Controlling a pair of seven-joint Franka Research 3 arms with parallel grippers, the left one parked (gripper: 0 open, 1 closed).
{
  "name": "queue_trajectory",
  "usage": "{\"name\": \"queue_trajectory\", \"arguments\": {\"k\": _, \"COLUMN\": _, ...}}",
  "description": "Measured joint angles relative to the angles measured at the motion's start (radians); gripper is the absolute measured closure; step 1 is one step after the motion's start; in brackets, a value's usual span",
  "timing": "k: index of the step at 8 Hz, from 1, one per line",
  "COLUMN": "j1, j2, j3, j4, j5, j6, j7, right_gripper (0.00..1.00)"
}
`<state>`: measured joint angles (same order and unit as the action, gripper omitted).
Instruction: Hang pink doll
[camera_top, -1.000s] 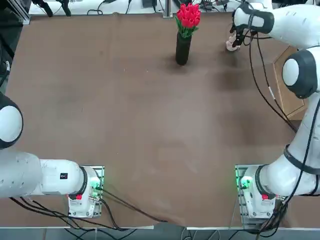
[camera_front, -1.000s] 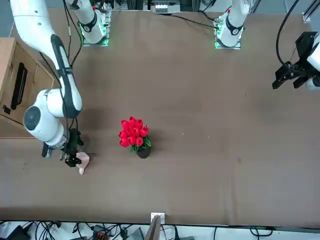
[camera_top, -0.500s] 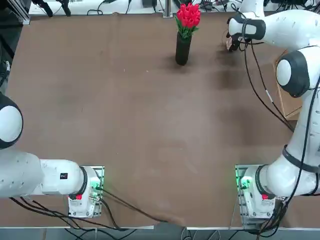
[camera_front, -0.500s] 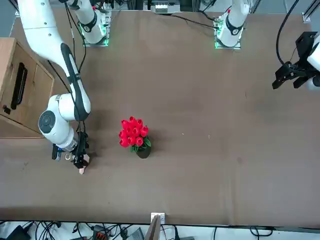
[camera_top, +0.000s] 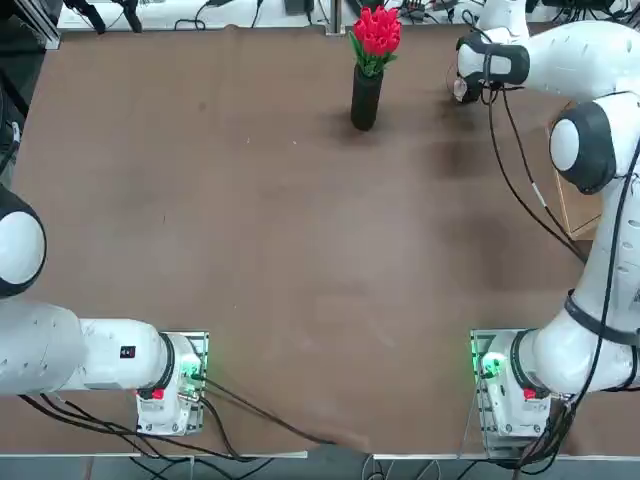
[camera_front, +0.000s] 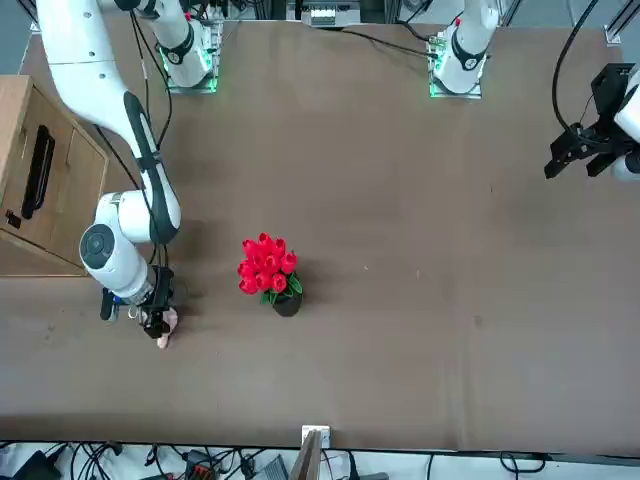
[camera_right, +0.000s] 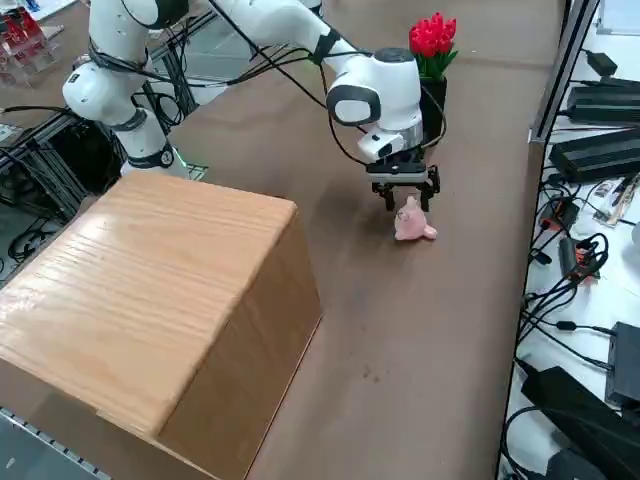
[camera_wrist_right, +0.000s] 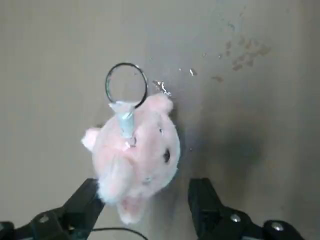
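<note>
Right gripper hovers at the far right of the bench, fingers open astride the pink doll lying near the tulip vase; lower squarely, close on the body, leaving its ring free for hanging.

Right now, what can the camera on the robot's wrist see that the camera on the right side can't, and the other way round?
Only the wrist view shows the metal ring on a short strap at the pink doll's top, and its small dark eye. Only the right side view shows the wooden box, the red tulips in the black vase and the cables past the table's edge. Both show the doll lying on the brown table, with the right pincer open just above it, one finger on each side.
</note>
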<state>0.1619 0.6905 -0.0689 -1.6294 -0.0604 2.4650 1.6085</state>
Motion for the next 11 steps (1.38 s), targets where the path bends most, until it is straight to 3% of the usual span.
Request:
{"name": "queue_trajectory", "arguments": {"k": 8, "j1": 0.027, "j2": 0.028, "j3": -0.011, "j4": 0.016, "j5": -0.111, "j6": 0.046, "j7": 0.031, "right_gripper": 0.05}}
{"name": "queue_trajectory", "arguments": {"k": 9, "j1": 0.028, "j2": 0.033, "j3": -0.011, "j4": 0.016, "j5": -0.122, "j6": 0.046, "j7": 0.031, "right_gripper": 0.14}}
{"name": "queue_trajectory", "arguments": {"k": 10, "j1": 0.029, "j2": 0.037, "j3": -0.011, "j4": 0.016, "j5": -0.125, "j6": 0.046, "j7": 0.031, "right_gripper": 0.39}}
{"name": "queue_trajectory", "arguments": {"k": 11, "j1": 0.030, "j2": 0.039, "j3": -0.013, "j4": 0.017, "j5": -0.126, "j6": 0.046, "j7": 0.031, "right_gripper": 0.57}}
